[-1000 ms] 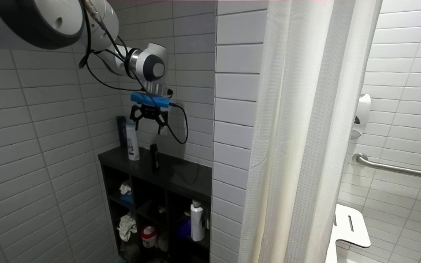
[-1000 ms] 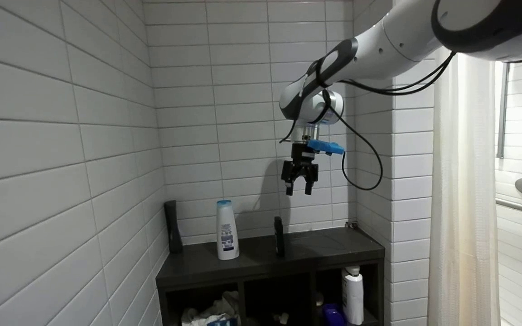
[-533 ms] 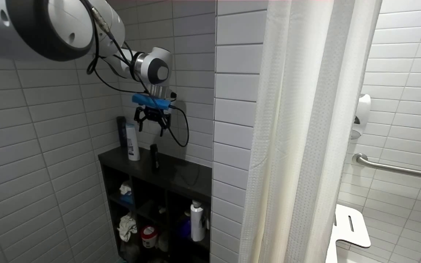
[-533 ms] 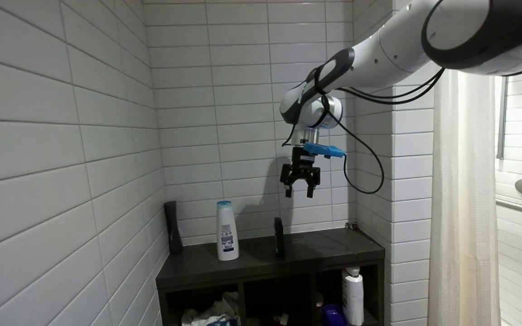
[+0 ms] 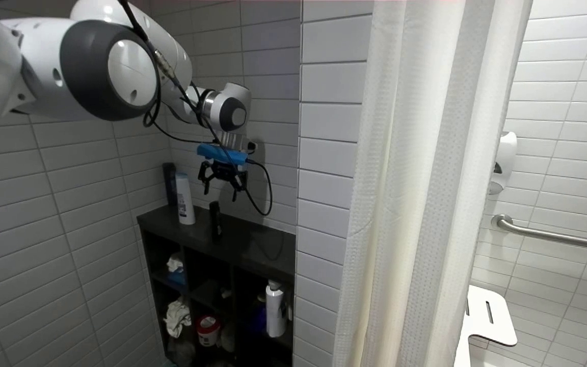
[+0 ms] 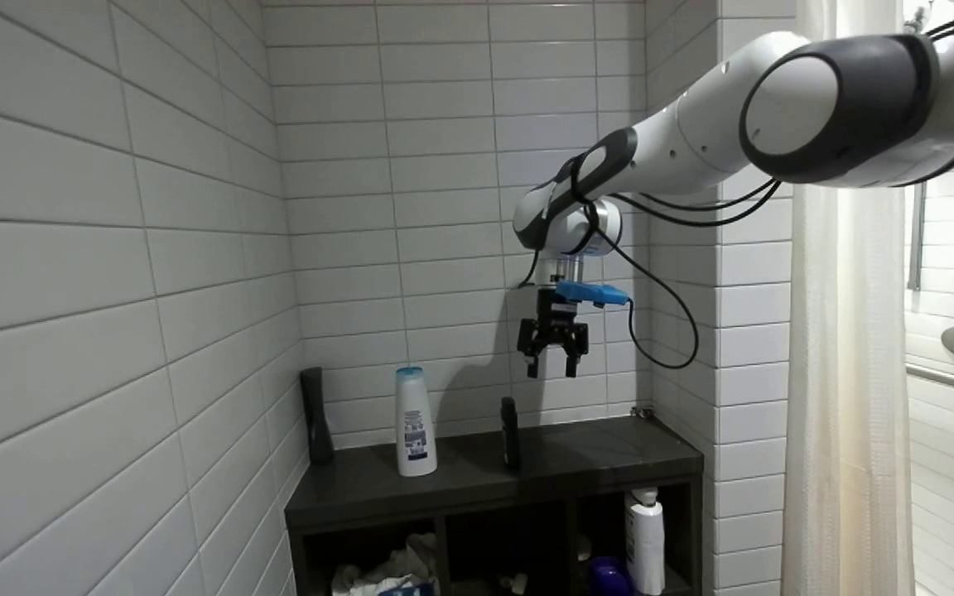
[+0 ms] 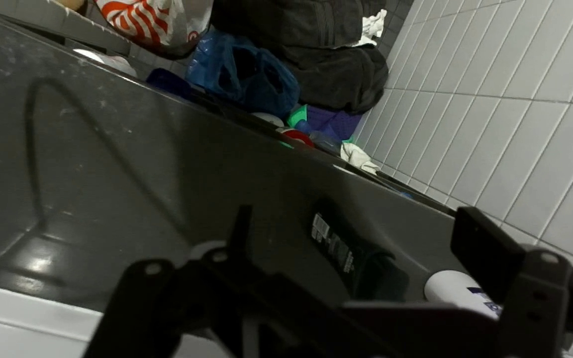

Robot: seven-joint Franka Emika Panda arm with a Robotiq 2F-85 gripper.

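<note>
Wrist view: the gripper, jaws apart, could topple the dark bottle, lower centre-right, if it descends misaligned.

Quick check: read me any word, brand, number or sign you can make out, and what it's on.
Nothing can be read as text.
Small dark bottle: label print too blurred.
Blue-capped white bottle: label print too small.
Lower white bottle: any print too small.
Red and white tub: any print too small.
White bag: red stripes and a small round mark, no legible letters.
</note>
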